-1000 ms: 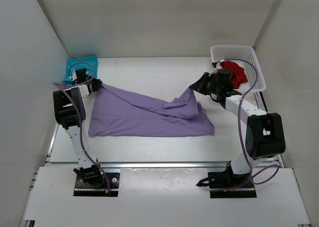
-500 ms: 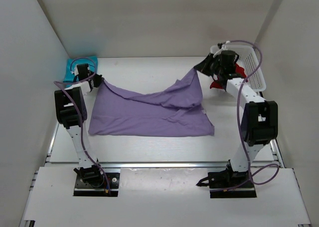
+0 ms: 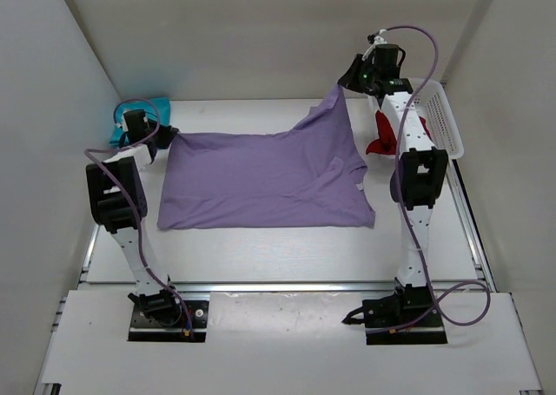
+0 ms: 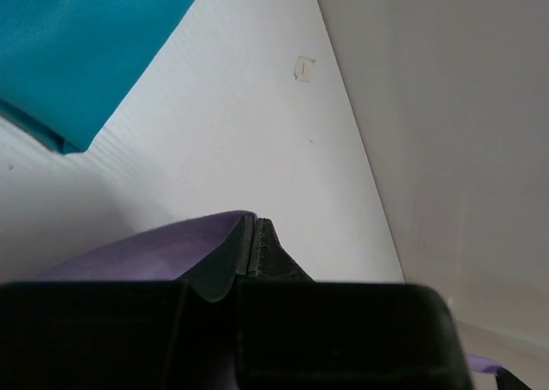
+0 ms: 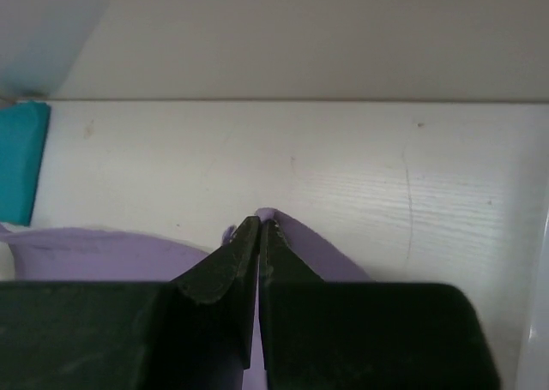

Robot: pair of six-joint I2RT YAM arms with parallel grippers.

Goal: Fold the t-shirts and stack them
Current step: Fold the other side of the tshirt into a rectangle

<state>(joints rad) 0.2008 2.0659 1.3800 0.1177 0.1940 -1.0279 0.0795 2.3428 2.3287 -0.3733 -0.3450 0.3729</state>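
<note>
White mesh basket (image 3: pixel 446 117), far right corner

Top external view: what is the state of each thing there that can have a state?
lavender t-shirt, spread out, far right corner lifted.
teal t-shirt, folded, lying far left.
red t-shirt, crumpled, not folded.
white mesh basket, upright.
left gripper, shut on lavender t-shirt's corner.
right gripper, shut on lavender t-shirt's corner.

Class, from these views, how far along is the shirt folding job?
Done: the teal t-shirt looks folded at the far left. In hand: the left gripper and right gripper pinch far corners of the lavender t-shirt, spread out unfolded. Left: folding it, then the red t-shirt by the basket, then stacking.
</note>
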